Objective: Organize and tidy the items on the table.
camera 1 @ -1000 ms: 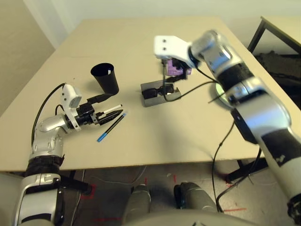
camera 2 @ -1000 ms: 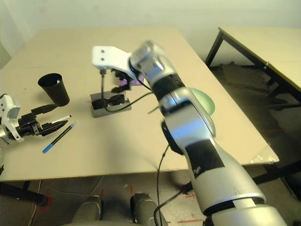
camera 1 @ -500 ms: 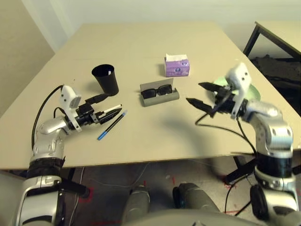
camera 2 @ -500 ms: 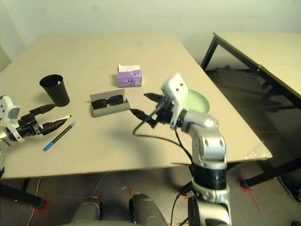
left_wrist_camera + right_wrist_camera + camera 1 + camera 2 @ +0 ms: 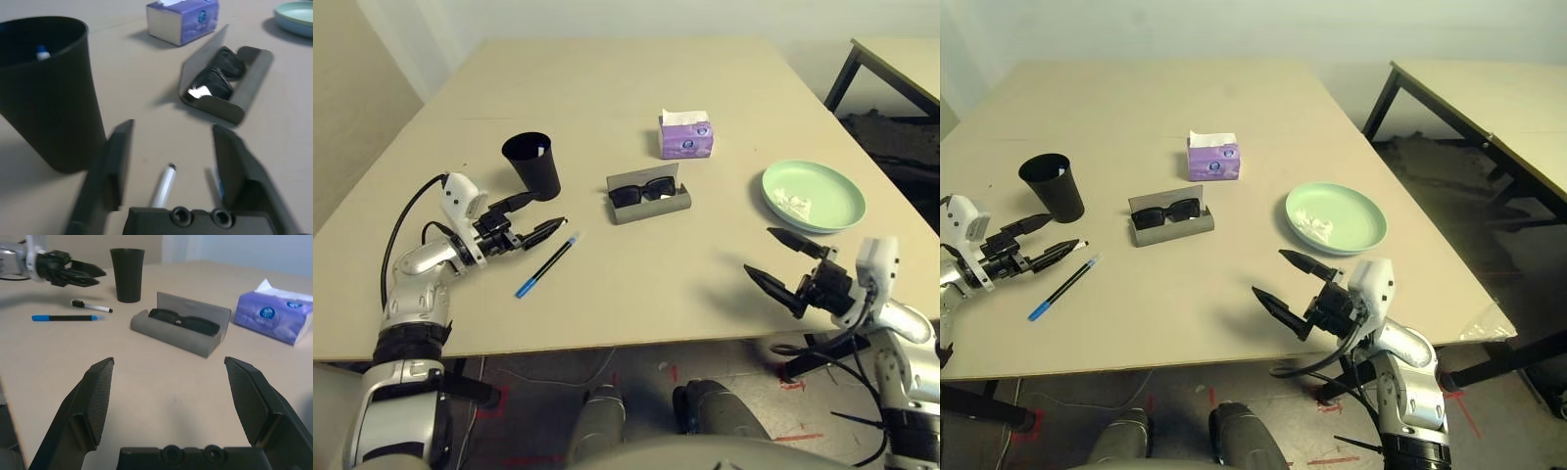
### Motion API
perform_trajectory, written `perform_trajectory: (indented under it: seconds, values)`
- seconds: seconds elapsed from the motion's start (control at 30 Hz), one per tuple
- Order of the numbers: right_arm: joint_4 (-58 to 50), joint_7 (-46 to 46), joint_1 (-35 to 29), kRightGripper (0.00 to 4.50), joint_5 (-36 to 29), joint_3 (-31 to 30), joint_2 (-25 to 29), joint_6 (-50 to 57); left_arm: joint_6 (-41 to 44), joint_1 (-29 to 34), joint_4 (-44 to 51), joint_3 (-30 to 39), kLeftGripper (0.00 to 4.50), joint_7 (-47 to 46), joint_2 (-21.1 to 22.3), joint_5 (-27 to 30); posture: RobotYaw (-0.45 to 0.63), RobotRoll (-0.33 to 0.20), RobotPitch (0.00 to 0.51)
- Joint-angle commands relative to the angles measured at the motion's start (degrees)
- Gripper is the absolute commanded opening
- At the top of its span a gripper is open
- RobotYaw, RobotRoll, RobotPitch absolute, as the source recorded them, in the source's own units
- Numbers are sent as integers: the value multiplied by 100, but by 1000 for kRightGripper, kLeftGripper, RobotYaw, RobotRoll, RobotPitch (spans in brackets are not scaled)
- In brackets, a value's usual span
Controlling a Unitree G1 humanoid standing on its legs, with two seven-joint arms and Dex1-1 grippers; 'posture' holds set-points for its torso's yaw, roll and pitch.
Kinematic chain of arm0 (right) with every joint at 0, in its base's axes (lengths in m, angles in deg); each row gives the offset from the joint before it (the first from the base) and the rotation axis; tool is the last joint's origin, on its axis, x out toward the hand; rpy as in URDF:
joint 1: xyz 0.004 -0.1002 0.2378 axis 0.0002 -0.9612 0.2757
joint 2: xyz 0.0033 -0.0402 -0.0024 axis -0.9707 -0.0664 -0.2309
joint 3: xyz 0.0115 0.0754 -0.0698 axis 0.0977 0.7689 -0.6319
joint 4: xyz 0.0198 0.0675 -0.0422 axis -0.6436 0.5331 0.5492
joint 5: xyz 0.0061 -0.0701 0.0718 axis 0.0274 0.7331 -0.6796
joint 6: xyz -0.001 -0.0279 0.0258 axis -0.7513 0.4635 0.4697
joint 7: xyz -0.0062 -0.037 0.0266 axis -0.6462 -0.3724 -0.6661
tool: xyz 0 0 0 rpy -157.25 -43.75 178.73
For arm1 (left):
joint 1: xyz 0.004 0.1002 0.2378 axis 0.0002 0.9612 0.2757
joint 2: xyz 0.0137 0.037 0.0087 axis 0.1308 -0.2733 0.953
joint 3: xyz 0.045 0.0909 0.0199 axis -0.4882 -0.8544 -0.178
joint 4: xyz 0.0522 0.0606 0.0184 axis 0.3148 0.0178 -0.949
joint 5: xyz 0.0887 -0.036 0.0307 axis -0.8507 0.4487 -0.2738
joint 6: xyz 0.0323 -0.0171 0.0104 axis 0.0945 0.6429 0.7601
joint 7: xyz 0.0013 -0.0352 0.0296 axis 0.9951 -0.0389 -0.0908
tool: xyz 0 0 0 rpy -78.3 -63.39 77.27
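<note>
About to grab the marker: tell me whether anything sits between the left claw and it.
Nothing visible does. The open left claw hovers right at the white-black marker, which lies on bare beige table between its fingers. The black plastic cup stands beside, the blue pen on the other side.

Sunglasses (image 5: 642, 191) are lying in the open case (image 5: 651, 205); cup (image 5: 532, 164) is standing upright near marker (image 5: 92, 307) and pen (image 5: 546, 264).

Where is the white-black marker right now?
In the left eye view the white-black marker lies on the table's left side, under the open left gripper, between the black cup and the blue pen.
</note>
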Motion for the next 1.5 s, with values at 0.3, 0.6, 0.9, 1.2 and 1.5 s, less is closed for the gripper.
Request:
perform_trajectory:
  seconds: [0.3, 0.6, 0.9, 1.2, 1.5]
  values:
    - [101, -214, 241, 4500, -270, -239, 129, -149, -483, -1178, -1352, -731, 12, -506, -657, -920, -85, 0, 90]
    - [-198, -329, 11, 4500, -314, -477, 177, -143, -725, -2010, -2500, -738, 12, -1318, -1101, -1211, -96, 0, 94]
    - [-368, -462, -7, 4500, -398, -529, 237, -85, -945, -2589, -3376, -877, 12, -1631, -1571, -1548, -131, 0, 94]
    - [-665, -690, -131, 4500, -474, -585, 294, 26, -980, -2840, -3778, -941, 12, -1979, -1738, -1798, -146, 0, 93]
    - [-688, -797, -77, 4500, -487, -670, 320, 138, -1474, -2591, -3539, -1470, 12, -588, -1678, -2137, -135, 0, 100]
